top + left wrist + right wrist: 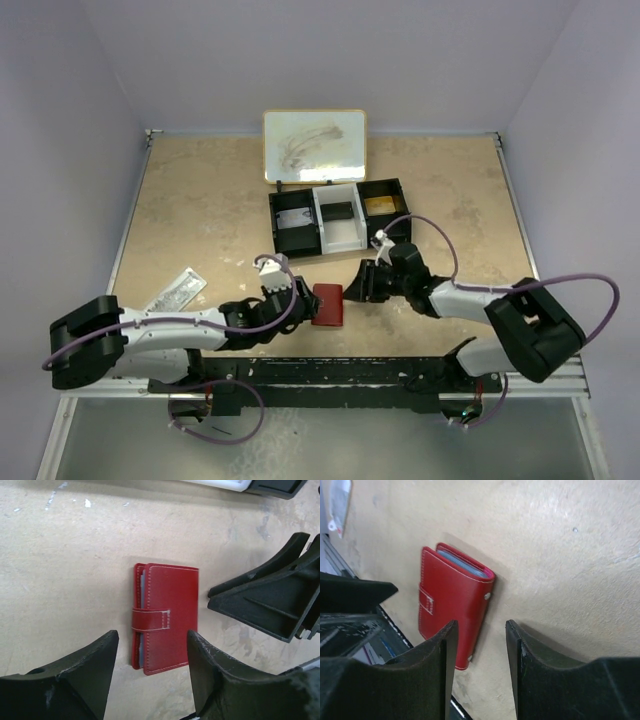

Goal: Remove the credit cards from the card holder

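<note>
The card holder (327, 305) is a small red wallet lying folded shut on the table, its tab strap (150, 619) across the front. Pale blue sleeve edges (462, 564) show at its open side; no credit cards show in it. My left gripper (152, 640) is open just short of the holder's near end (167, 617), nothing between its fingers. My right gripper (481, 630) is also open and empty, hovering over the holder's riveted edge (452, 600). In the top view the left gripper (290, 292) and right gripper (360, 284) flank the holder.
A long black tray (338, 215) with a white middle compartment stands behind the grippers, with flat card-like pieces in its compartments. A whiteboard (314, 145) lies at the back. A silvery packet (175, 292) lies at the left. The right gripper's fingers (270, 600) sit close beside the holder.
</note>
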